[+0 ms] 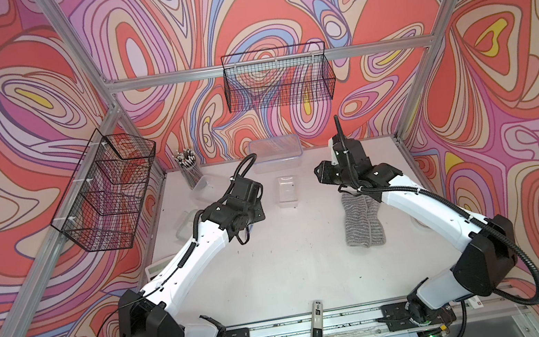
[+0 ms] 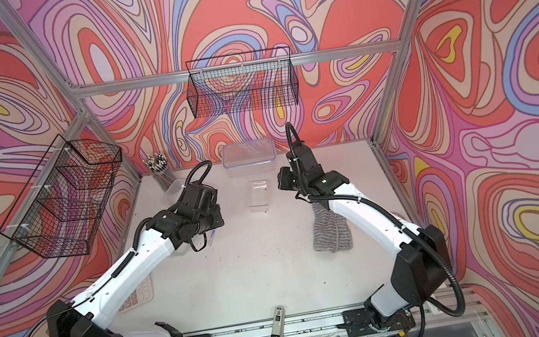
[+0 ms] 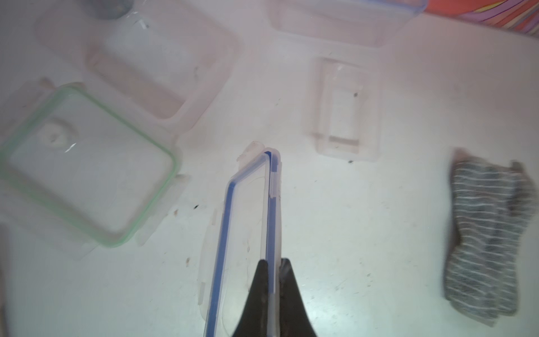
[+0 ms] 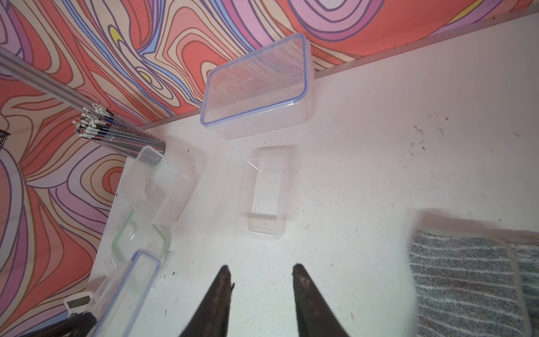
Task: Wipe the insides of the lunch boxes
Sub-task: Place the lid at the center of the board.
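- Your left gripper [image 3: 274, 277] is clamped on the long edge of a blue-rimmed lid [image 3: 248, 221], one finger on each face. The lid stands on its edge rather than lying flat.
- You can't tell from the left wrist view whether the lid's far corner touches the table [image 3: 364, 233].
- Your right gripper [image 4: 262, 271] has its fingers apart with nothing between them. It hangs over bare table near one short end of the small lunch box [image 4: 267, 192].
- The small lunch box [image 1: 288, 192] [image 2: 259, 194] sits upright and lidless in both top views, mid-table between your two arms.
- The large lunch box [image 4: 256, 87] stands at the back edge of the table against the patterned wall. Its own blue-rimmed lid is on it, and it sits just behind the small one.
- The medium lunch box [image 4: 163, 181] is open and sits on the left side of the table, just beside the clear pencil cup [image 4: 116, 131].
- A green-rimmed lid [image 3: 87, 163] lies flat next to the medium lunch box.
- The grey striped cloth [image 1: 362, 220] lies folded on the right side of the table, partly under your right arm — neither gripper touches it.
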